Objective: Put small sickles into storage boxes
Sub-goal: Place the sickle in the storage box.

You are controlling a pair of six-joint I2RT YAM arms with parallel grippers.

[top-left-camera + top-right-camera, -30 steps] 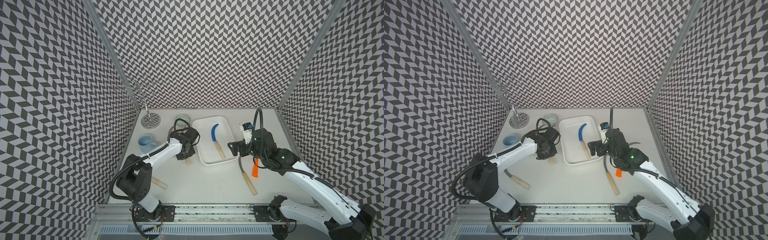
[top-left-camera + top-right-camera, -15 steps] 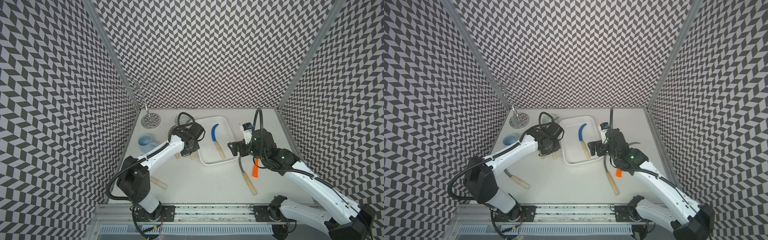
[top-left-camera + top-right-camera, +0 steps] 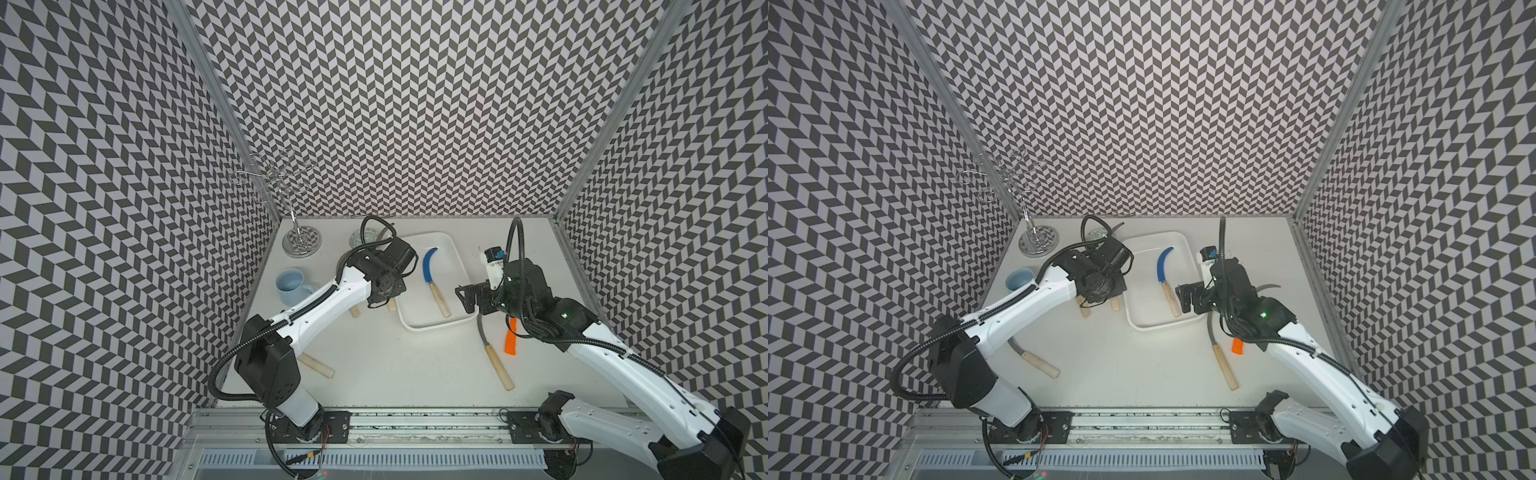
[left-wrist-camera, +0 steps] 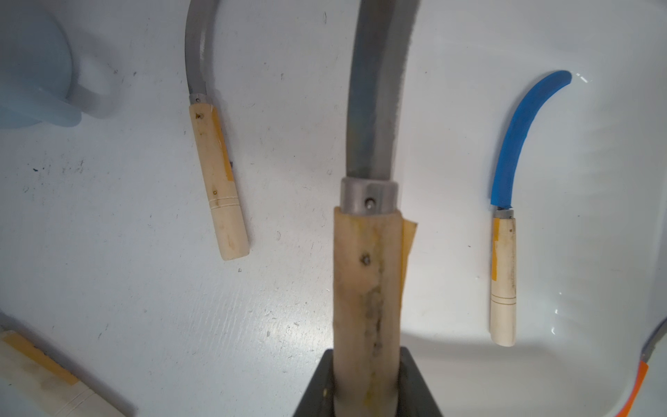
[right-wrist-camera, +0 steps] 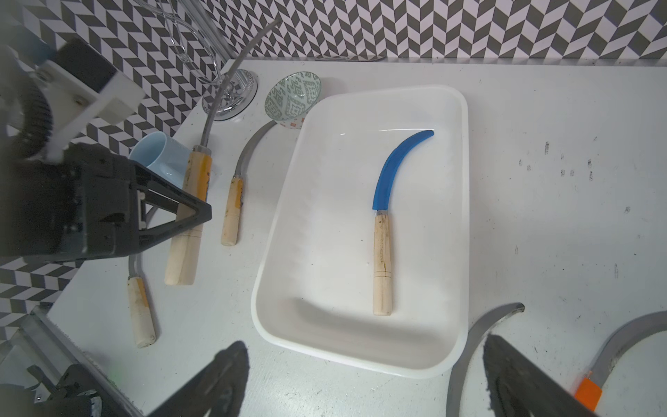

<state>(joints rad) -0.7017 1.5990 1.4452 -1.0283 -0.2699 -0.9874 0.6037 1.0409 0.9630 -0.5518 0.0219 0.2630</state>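
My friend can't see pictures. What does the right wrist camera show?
A blue-bladed sickle lies alone in the white tray. Beside the tray, the left gripper clamps a wooden-handled sickle in its jaws, with two more sickles lying on the table near it.

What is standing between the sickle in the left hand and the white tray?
Nothing visible. The left hand holds the sickle lifted beside the white tray, with no object between them. Inside, only the blue-bladed sickle lies, leaving bare floor on the side nearer the held one.
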